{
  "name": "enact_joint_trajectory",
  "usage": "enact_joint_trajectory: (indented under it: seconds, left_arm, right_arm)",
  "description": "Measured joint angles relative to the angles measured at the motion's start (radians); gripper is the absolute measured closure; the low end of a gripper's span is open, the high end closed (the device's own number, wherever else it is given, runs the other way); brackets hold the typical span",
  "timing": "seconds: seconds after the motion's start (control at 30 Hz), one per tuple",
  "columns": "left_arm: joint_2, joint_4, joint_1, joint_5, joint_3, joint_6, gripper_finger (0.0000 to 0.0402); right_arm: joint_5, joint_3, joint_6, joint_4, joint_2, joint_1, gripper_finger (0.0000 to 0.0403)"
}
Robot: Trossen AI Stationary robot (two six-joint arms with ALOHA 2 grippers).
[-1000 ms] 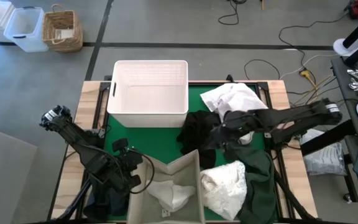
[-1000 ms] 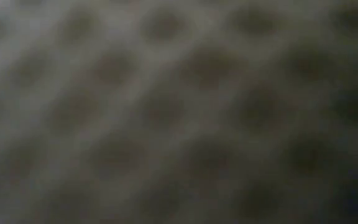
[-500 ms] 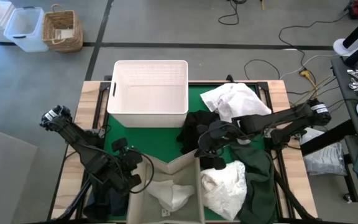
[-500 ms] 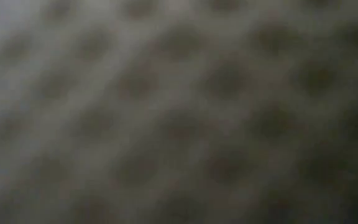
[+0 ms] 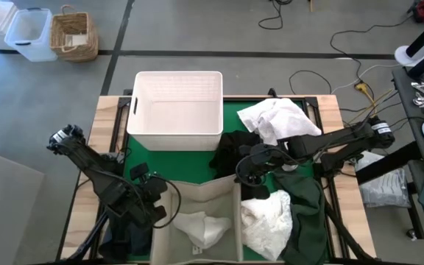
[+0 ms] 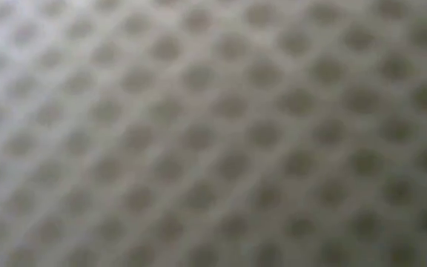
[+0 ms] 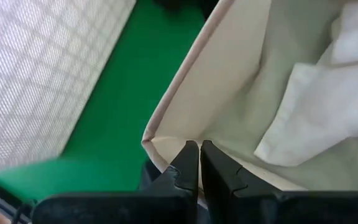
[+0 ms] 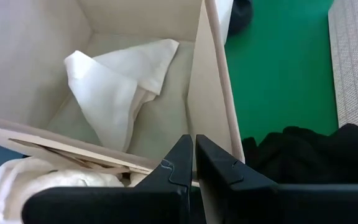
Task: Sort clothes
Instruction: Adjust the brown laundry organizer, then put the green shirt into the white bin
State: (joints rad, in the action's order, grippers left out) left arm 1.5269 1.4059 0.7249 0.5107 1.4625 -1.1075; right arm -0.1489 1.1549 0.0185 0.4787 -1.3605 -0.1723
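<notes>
A beige fabric bin (image 5: 197,193) stands at the table's near edge with a white garment (image 5: 201,228) inside. Another white garment (image 5: 267,221) lies right of the bin, and a third (image 5: 274,118) lies at the far right. A black garment (image 5: 232,149) and a dark green one (image 5: 306,210) lie on the green mat. The white basket (image 5: 179,132) stands at the far side. My left gripper (image 5: 162,199) is shut on the bin near its far left corner. My right gripper (image 5: 240,177) is shut on it at its far right corner. My left gripper pinches the top edge of the bin's left wall (image 7: 166,151) between its two fingers, close to the far left corner (image 7: 146,140). The fingers slant down from the table's left. The bin stands on the table. My right gripper pinches the bin's rim at the far right corner (image 8: 194,127) between its two fingers. The fingers slant down from the table's right and far side. The wall (image 8: 213,74) stands upright below them.
A blurred dotted grey surface (image 6: 213,133) fills the low view and hides everything else there. The mat (image 5: 197,165) between basket and bin lies bare. Beyond the table stand a wicker basket (image 5: 73,35) and plastic boxes (image 5: 28,33) on the floor.
My right gripper has moved toward the table's left and near edge and sunk a little, staying shut. The bin's far wall, creased inward in a V before, now runs straight between its corners. My left gripper has kept still.
</notes>
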Motion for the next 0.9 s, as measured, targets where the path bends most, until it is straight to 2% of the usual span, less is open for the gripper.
enact_joint_trajectory:
  seconds: [0.2, 0.6, 0.9]
  left_arm:
    - [0.000, 0.000, 0.016, 0.098, 0.050, 0.057, 0.0401]
    - [0.000, 0.001, 0.016, 0.203, 0.061, 0.132, 0.0401]
    - [-0.004, -0.026, 0.016, 0.409, 0.061, 0.339, 0.0401]
  right_arm:
    - [0.001, -0.002, -0.014, -0.028, 0.001, -0.001, 0.0390]
    - [0.004, 0.017, -0.047, -0.042, 0.057, -0.004, 0.0390]
    - [0.029, 0.048, -0.045, 0.071, 0.163, -0.006, 0.0390]
